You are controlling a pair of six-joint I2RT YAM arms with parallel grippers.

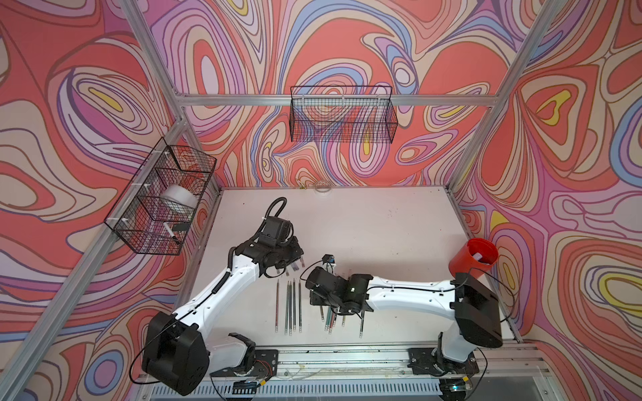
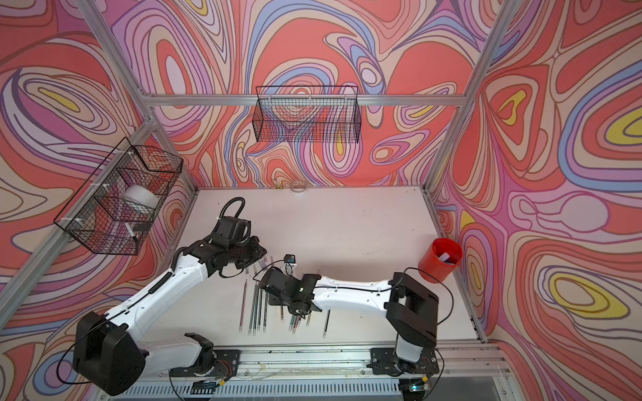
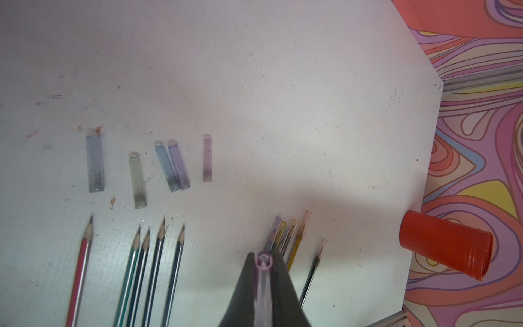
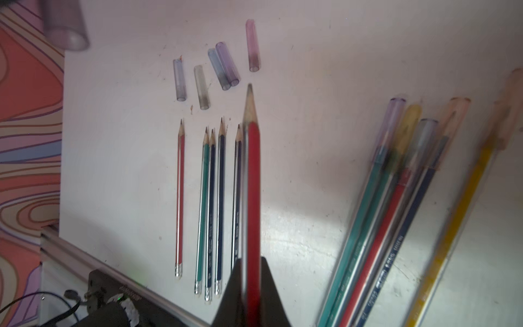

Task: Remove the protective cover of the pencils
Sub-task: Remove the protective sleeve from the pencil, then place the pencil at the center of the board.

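Observation:
My left gripper (image 3: 263, 256) is shut on a pale lavender protective cover (image 3: 263, 271), whose open end faces the camera. My right gripper (image 4: 252, 259) is shut on a red pencil (image 4: 253, 184) with a bare sharpened tip. That pencil points at several loose covers (image 4: 226, 66) lying in a row on the table. Below them, several uncapped pencils (image 4: 209, 212) lie side by side and show in both top views (image 1: 290, 305). To their right, a bundle of pencils (image 4: 396, 198) with covers on (image 1: 331, 319) lies partly under the right arm. The two wrists hang close together above the pencils.
A red cup (image 1: 474, 258) holding something white stands at the table's right edge. Wire baskets hang on the left wall (image 1: 163, 198) and the back wall (image 1: 342, 116). A small clear dish (image 1: 322, 186) sits at the back edge. An aluminium rail (image 1: 347, 357) runs along the front.

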